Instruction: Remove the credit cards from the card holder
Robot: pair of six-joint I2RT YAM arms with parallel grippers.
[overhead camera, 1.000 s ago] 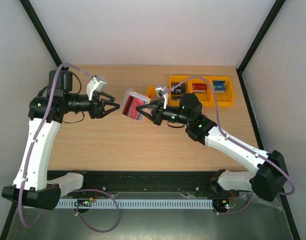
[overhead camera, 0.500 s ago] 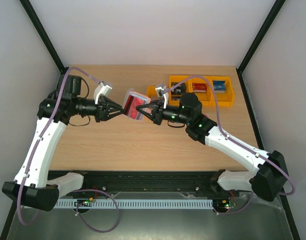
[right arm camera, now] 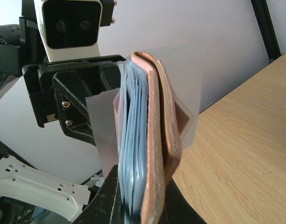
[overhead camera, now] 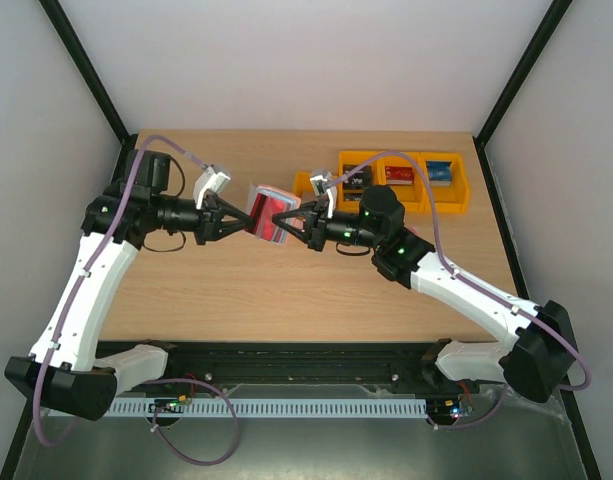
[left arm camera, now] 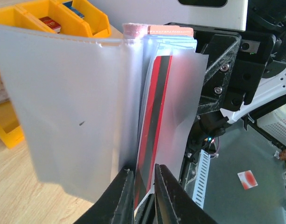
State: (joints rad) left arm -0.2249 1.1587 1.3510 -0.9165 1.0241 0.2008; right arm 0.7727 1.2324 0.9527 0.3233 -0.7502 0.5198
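Observation:
The pinkish-brown card holder [overhead camera: 269,212] is held upright in the air over the middle of the table, its clear plastic sleeves [left arm camera: 73,102] fanned open. My right gripper [overhead camera: 291,225] is shut on it from the right; in the right wrist view the leather cover [right arm camera: 156,140] and a stack of light blue-grey cards and sleeves [right arm camera: 131,154] sit between the jaws [right arm camera: 143,200]. My left gripper [overhead camera: 241,222] meets it from the left. Its jaws [left arm camera: 143,186] are still slightly open around the lower edge of the red and white credit card [left arm camera: 154,116], which stands in a sleeve.
A row of orange plastic bins [overhead camera: 401,180] with small items stands at the back right of the wooden table [overhead camera: 236,290]; they also show in the left wrist view [left arm camera: 21,14]. Black frame posts rise at both sides.
My left arm has reached right to the card holder and its jaws have narrowed from half open to slightly open around the red card. The right arm holds still.

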